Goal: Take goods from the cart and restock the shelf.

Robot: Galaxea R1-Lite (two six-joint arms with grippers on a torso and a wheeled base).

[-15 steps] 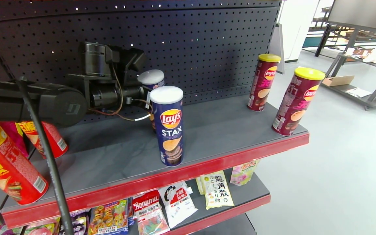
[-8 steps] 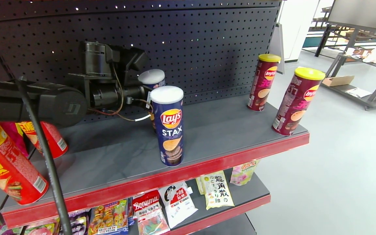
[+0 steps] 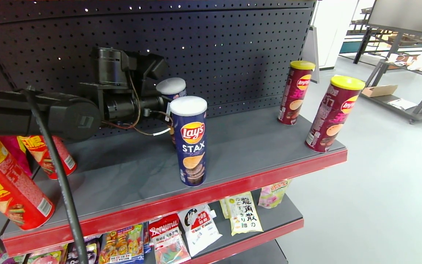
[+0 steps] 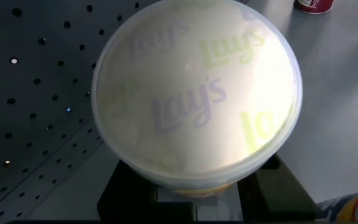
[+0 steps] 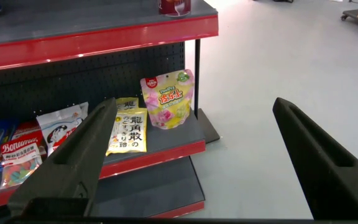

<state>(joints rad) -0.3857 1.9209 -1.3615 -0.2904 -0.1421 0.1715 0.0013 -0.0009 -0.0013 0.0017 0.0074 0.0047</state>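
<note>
two maroon cans (image 3: 334,113) on grey shelf (image 3: 247,146)

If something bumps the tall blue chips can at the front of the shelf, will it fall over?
Probably yes: the front blue can is tall and narrow, standing upright near the shelf edge, so a nudge up high may tip it. It is round, so once down it would likely roll. It looks stiff, not squishy.

I see grey floor (image 3: 379,205) stretching off to right. Far back, black metal rack (image 3: 414,116): flat cardboard box (image 3: 378,90) at left end of its low deck, white paper (image 3: 401,104) just beside it toward middle. White wall (image 3: 333,33) behind.
</note>
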